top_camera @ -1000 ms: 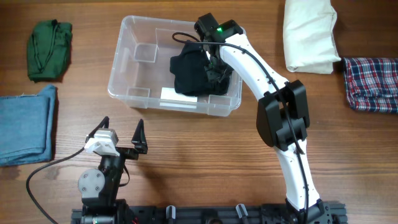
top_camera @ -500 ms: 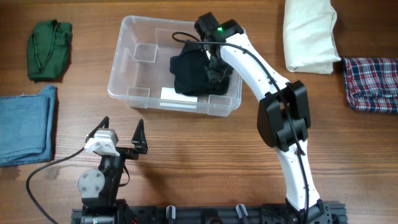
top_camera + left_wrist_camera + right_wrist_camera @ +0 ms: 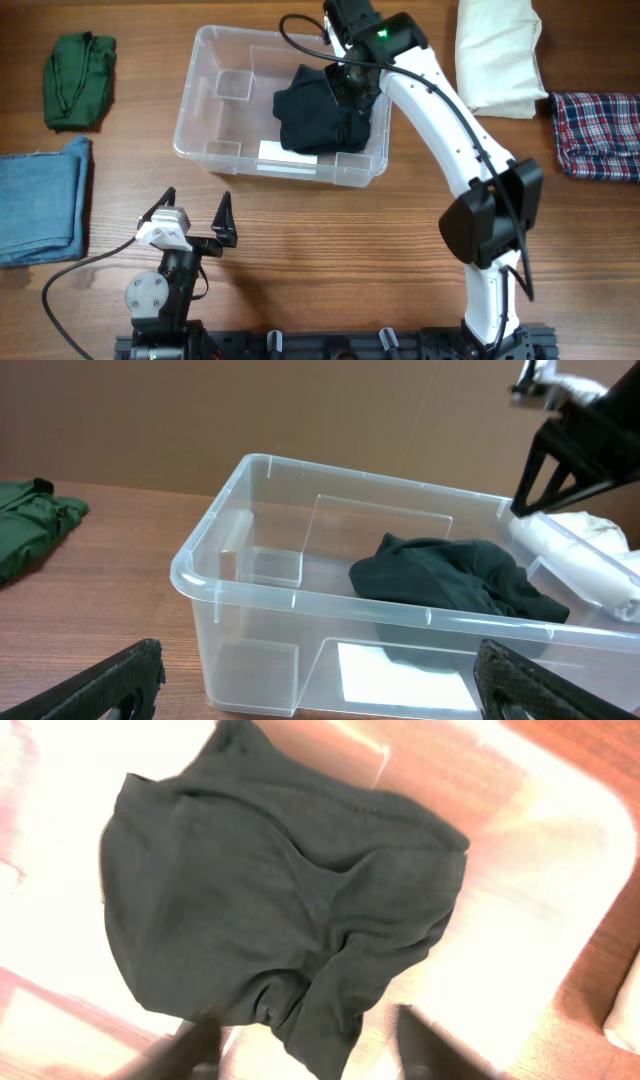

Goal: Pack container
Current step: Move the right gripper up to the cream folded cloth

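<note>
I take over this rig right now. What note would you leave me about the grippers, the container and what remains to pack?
Left gripper: open, empty, low near its base, in front of the container.
Right gripper: open, empty, above the container's right part.
Done: black garment lies inside the container.
Left: green garment, blue denim cloth, cream cloth and plaid cloth lie outside it on the table; probably they go in next.
</note>
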{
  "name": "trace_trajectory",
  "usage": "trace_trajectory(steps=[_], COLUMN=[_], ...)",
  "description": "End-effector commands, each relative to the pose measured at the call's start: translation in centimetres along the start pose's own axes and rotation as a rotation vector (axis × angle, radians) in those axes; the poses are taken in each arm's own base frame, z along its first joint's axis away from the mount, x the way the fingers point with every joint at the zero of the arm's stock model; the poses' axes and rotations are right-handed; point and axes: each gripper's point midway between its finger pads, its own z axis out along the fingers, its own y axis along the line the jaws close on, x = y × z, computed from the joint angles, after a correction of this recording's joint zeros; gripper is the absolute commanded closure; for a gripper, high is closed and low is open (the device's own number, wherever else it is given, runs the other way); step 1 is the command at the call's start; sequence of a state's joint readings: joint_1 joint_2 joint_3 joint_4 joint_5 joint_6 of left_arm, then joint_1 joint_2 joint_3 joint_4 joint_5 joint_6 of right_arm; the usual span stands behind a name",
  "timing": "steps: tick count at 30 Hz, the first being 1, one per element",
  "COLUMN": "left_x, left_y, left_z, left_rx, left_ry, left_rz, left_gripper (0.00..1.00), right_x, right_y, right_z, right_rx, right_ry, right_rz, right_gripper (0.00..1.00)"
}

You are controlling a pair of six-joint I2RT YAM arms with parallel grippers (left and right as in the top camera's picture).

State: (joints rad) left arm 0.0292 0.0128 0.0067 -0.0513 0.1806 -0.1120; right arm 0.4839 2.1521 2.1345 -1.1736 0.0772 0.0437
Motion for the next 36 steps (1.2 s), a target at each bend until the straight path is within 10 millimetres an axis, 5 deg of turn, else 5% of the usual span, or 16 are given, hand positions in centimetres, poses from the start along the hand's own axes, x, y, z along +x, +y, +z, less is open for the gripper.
trace_trajectory(steps=[1,5,10,17,24,30,36], left_x=[0.1,0.1,0.1,0.1,0.1,0.1,0.1], left_y=[0.2,0.2,0.2,0.2,0.2,0.2,0.2], left_z=[0.0,0.0,0.0,0.0,0.0,0.0,0.0], left_rx=[-0.008,-0.008,-0.008,-0.008,-0.008,-0.008,-0.008], left_ry=[0.001,0.001,0.001,0.001,0.001,0.001,0.001], left_rz=[-0.009,-0.009,-0.009,-0.009,-0.009,-0.009,-0.009], left_gripper=[0.0,0.0,0.0,0.0,0.0,0.0,0.0], right_x=[-1.4,-2.2,-2.1,0.3,2.4,4.4,6.6], right_y=[-1.3,-4.1,-10.5,-20.7,-28.4,-33.4,-36.3], right_z=[-2.7,-4.1,-5.2,-6.0,-6.3,-4.4,0.6], right_rx=[-0.053,-0.087,-0.157,-0.172,-0.101,-0.069,-0.055], right_ry=[-0.079,-0.131,-0.172,-0.217,-0.294,-0.316,-0.269], right_rz=[0.048,0.158,0.353,0.57,0.568,0.579,0.546], right_gripper=[0.27,0.18,0.11,0.06,0.01,0.0,0.01])
